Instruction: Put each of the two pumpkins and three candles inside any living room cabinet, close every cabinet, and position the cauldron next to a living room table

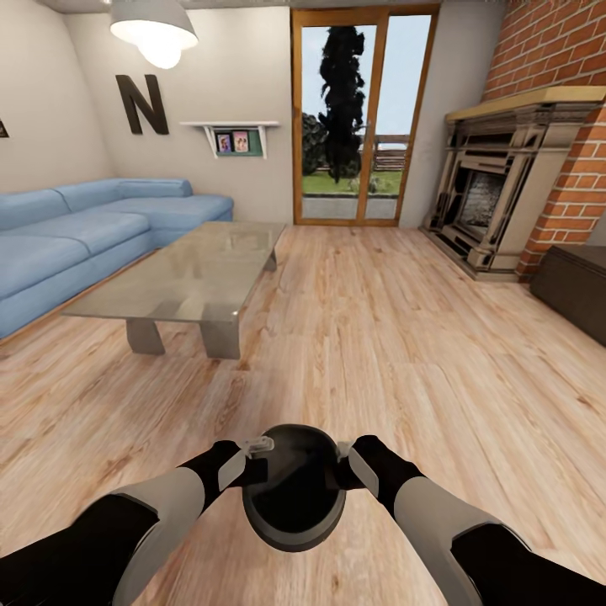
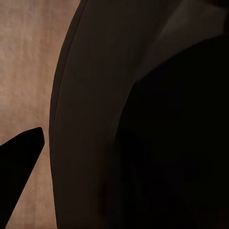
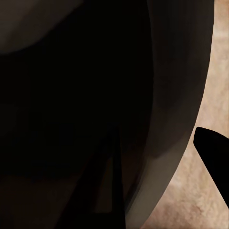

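Head view: holding the cauldron (image 1: 294, 488) between both grippers, left gripper (image 1: 251, 459) and right gripper (image 1: 343, 461) pinching opposite sides of the rim, apparently, fingertips being mostly hidden. Hanging over wood floor (image 1: 404, 353), well short of the table (image 1: 189, 278).

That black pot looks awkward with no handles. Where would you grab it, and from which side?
By its thick rolled rim, from two opposite sides at once. The cauldron is round and bulging, with a wide open mouth, so one tool would probably slip on the belly. Here the left tool meets the rim on one side and the right tool on the other, which looks a steady way to carry it.
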